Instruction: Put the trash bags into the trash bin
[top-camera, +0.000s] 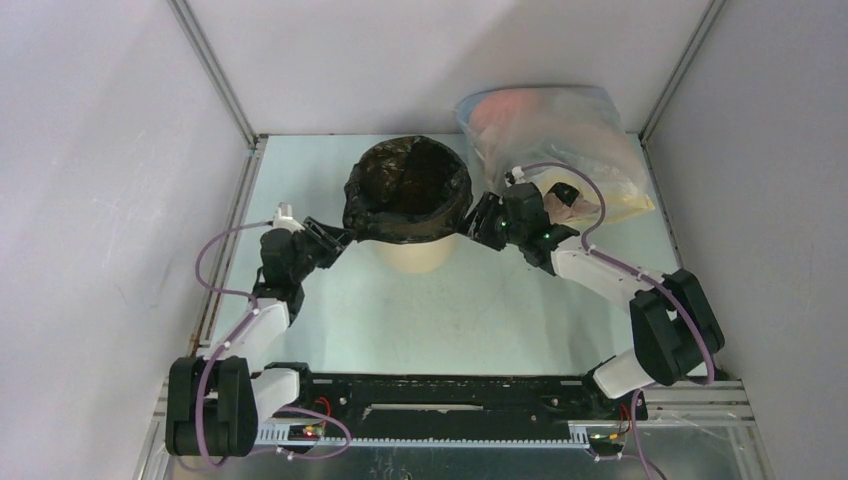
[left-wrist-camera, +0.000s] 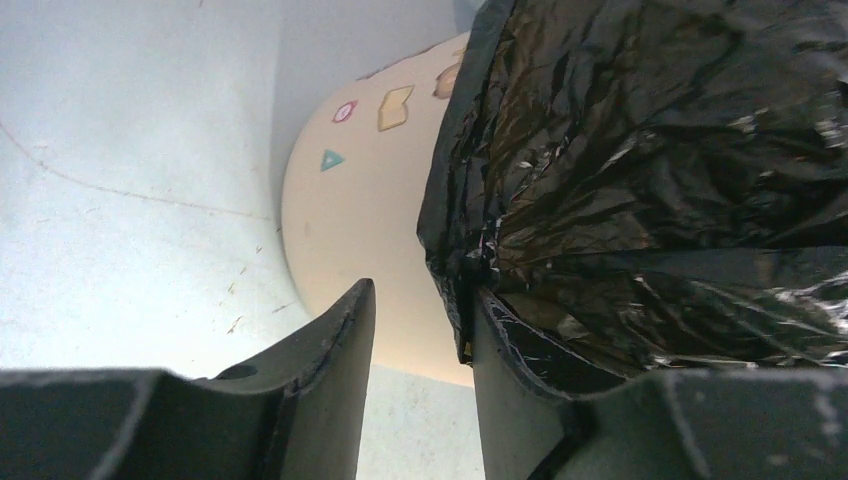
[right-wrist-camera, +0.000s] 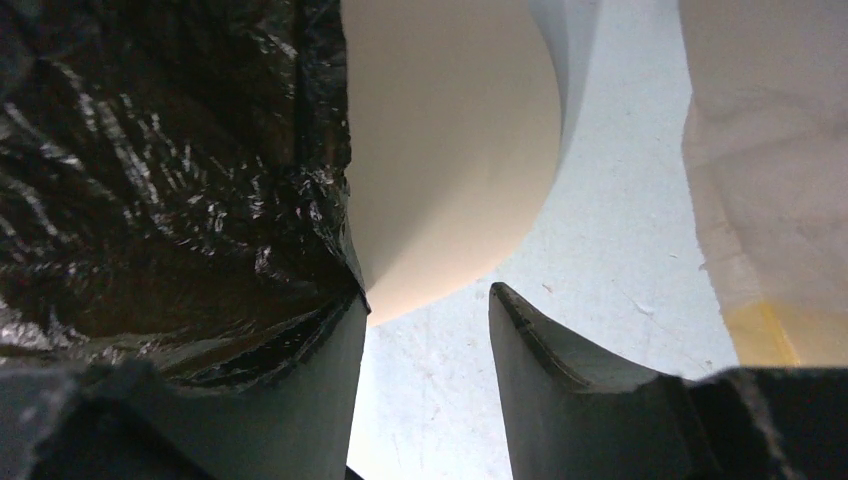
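The black trash bag (top-camera: 408, 190) is draped over the rim of the tan trash bin (top-camera: 415, 257), lining its mouth and hanging down its sides. My left gripper (top-camera: 337, 240) is at the bin's left side, open. In the left wrist view the bag (left-wrist-camera: 650, 170) hangs over the bin wall (left-wrist-camera: 360, 230), its hem against the inner tip of the right finger (left-wrist-camera: 510, 370); the left gripper (left-wrist-camera: 420, 290) holds nothing. My right gripper (top-camera: 482, 218) is at the bin's right side, open. There the bag (right-wrist-camera: 170, 170) rests on the outside of the left finger (right-wrist-camera: 320, 380), and the right gripper (right-wrist-camera: 428, 295) is empty beside the bin (right-wrist-camera: 450, 150).
A large translucent whitish-yellow bag (top-camera: 560, 130) with pinkish contents sits at the back right, just behind my right wrist; its side shows in the right wrist view (right-wrist-camera: 770, 150). Grey enclosure walls close in the table (top-camera: 480, 310) on the left, right and back.
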